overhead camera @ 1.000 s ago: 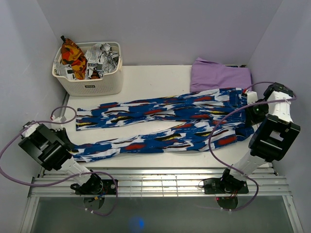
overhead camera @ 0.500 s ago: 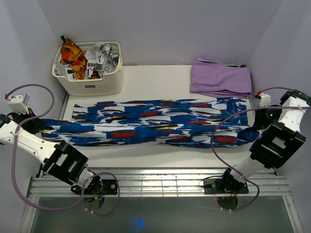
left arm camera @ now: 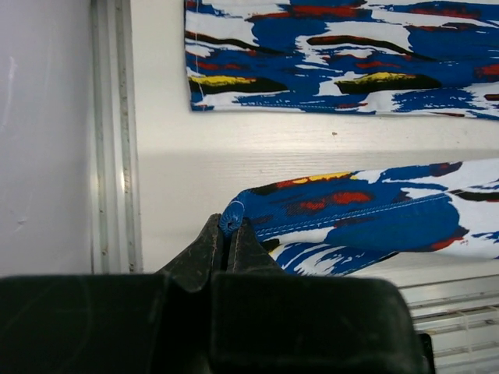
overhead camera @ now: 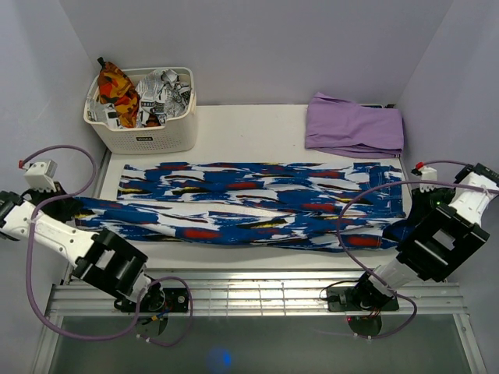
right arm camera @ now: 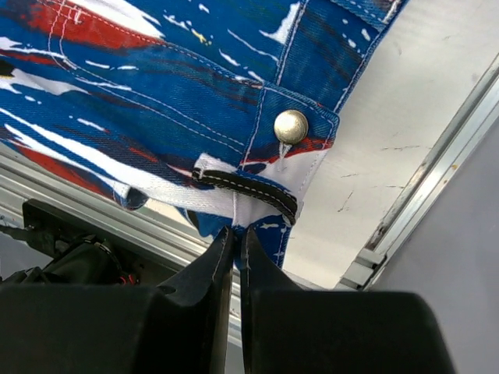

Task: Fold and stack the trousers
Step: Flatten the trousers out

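Observation:
The trousers (overhead camera: 257, 204), bright blue with white, red, black and yellow streaks, lie stretched across the table, waist at the right and the two legs side by side. My left gripper (overhead camera: 72, 204) is at the table's left edge, shut on the hem of the near leg (left arm camera: 231, 216), which hangs lifted above the table. At the right edge, my right gripper (overhead camera: 412, 226) is shut on the near waist corner (right arm camera: 238, 226), just below the metal waist button (right arm camera: 291, 126). The far leg's hem (left arm camera: 204, 87) lies flat on the table.
A white basket (overhead camera: 143, 134) with orange-red and black-and-white clothes stands at the back left. A folded lilac garment (overhead camera: 355, 126) lies at the back right, just beyond the trousers' waist. Purple walls close in on three sides. A slatted metal rail (overhead camera: 249, 294) runs along the near edge.
The left arm swung out to the table's left edge and pulled the near leg straight beside the far leg. The right gripper drew the waist right and toward the near edge.

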You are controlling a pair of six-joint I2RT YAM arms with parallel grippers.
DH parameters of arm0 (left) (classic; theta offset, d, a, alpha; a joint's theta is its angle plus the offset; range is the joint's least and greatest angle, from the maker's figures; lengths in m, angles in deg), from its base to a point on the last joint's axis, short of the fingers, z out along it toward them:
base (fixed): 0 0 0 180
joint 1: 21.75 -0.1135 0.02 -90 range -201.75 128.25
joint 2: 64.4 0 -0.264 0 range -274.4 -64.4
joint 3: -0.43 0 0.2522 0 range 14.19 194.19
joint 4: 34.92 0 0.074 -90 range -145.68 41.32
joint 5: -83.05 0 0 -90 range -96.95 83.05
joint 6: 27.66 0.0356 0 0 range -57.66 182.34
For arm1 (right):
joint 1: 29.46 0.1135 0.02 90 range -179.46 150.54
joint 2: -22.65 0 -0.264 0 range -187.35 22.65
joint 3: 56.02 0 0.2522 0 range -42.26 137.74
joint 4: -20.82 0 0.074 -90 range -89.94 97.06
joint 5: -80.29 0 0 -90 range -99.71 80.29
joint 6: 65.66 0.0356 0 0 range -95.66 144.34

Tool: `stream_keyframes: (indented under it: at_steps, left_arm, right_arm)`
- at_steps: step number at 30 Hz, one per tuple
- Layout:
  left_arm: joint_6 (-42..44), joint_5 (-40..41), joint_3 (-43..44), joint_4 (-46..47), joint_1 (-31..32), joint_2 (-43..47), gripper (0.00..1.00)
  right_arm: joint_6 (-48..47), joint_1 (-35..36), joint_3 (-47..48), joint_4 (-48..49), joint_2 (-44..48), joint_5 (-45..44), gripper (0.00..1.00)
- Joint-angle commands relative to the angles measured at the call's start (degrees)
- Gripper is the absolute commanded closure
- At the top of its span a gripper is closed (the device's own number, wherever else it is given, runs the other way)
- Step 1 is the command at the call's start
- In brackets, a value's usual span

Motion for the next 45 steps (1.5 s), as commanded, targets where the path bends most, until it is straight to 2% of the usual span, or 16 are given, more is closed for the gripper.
stream_keyframes:
  at_steps: [1, 7, 9, 12, 14, 15, 16, 17, 20, 25, 27, 33, 36, 37, 41, 45]
  left_arm:
    - [-7.1, 2.7, -0.4, 7.6, 3.2, -4.1, 1.00]
    - [-26.5, 17.2, 1.0, 21.1, 25.8, -14.7, 1.00]
    - [-30.0, 25.3, 2.7, 23.0, 30.0, -19.1, 1.00]
    - [-36.5, 28.7, 7.7, 22.5, 32.1, -30.7, 1.00]
    - [-40.2, 30.0, 16.9, 17.5, 32.0, -40.4, 0.68]
    - [-39.9, 28.7, 19.3, 14.8, 31.1, -41.1, 0.49]
    - [-38.2, 28.2, 17.7, 14.8, 30.4, -37.8, 0.36]
    - [-37.1, 28.2, 15.1, 14.4, 29.6, -36.3, 0.33]
    - [-30.1, 28.7, 6.2, 12.9, 26.1, -28.5, 0.27]
    - [-22.7, 27.5, -5.6, 15.9, 20.9, -27.9, 0.25]
    - [-19.5, 21.0, -8.9, 20.0, 21.4, -27.4, 0.23]
    - [-20.9, 13.5, -6.0, 23.0, 22.9, -29.1, 0.25]
    - [-21.5, 12.0, -2.7, 23.1, 23.6, -29.5, 0.34]
    - [-21.4, 11.9, -2.1, 23.1, 24.1, -29.8, 0.37]
    - [-20.4, 11.7, 0.1, 22.8, 24.6, -30.7, 0.41]
    - [-18.9, 13.2, 1.0, 23.4, 24.6, -30.9, 0.30]
  right_arm:
    - [-2.9, 0.9, -0.4, 5.7, -1.9, -4.6, 0.92]
    - [10.1, 7.9, 12.6, 6.4, -13.8, -3.3, 0.92]
    - [12.9, 11.4, 16.5, 7.2, -17.2, -3.9, 0.92]
    - [17.1, 15.2, 19.0, 8.4, -20.3, -6.9, 0.91]
    - [19.4, 16.9, 22.3, 6.9, -23.2, -10.4, 0.68]
    - [20.0, 16.2, 24.4, 4.3, -23.3, -10.8, 0.38]
    - [19.4, 14.2, 24.3, 3.2, -21.6, -11.1, 0.30]
    - [18.3, 12.6, 23.1, 2.3, -20.7, -11.7, 0.26]
    - [12.7, 8.3, 15.1, -0.7, -15.7, -12.4, 0.28]
    - [11.1, 7.5, 2.9, 4.3, -14.4, -11.2, 0.30]
    - [9.7, 7.4, 1.4, 5.0, -13.9, -8.6, 0.35]
    - [9.6, 7.4, 5.4, 3.0, -16.0, -5.2, 0.58]
    - [10.0, 7.4, 9.1, 1.5, -17.1, -3.2, 0.78]
    - [10.3, 7.4, 10.0, 1.1, -17.5, -2.4, 0.90]
    - [10.7, 7.4, 13.7, -0.7, -19.5, -0.9, 0.92]
    - [10.5, 7.4, 15.0, -1.1, -19.6, -0.5, 0.92]
